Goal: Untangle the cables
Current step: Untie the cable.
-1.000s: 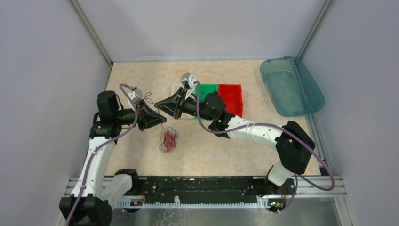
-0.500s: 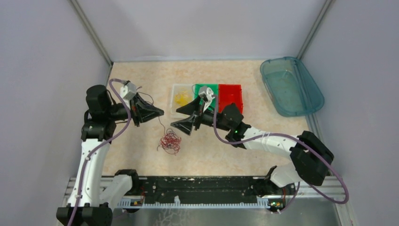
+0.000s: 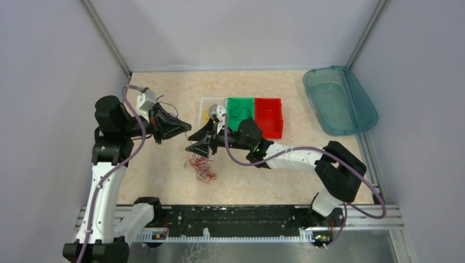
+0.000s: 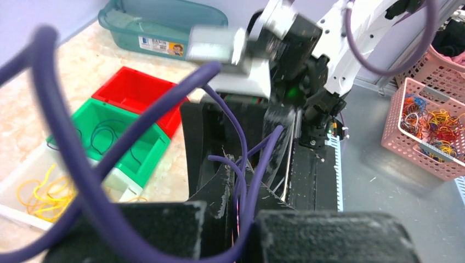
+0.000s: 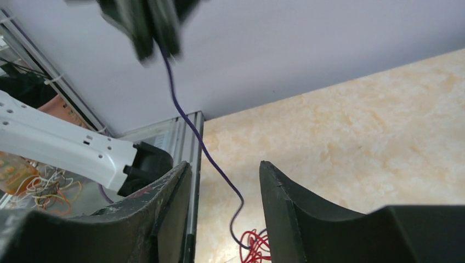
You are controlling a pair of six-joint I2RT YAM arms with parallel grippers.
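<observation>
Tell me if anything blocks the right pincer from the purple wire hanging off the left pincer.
Nothing visible does. The purple wire hangs from the shut left pincer down through the gap of the open right pincer, toward the red tangle.

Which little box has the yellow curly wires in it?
The clear box at the row's end, beside the green box; only it holds yellow wires.

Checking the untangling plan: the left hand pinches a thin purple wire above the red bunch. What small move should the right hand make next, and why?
Probably close the right hand on the purple wire. It hangs from the shut left hand, passes between the right hand's open fingers and runs into the red bunch, so a grip there could help draw it free.
</observation>
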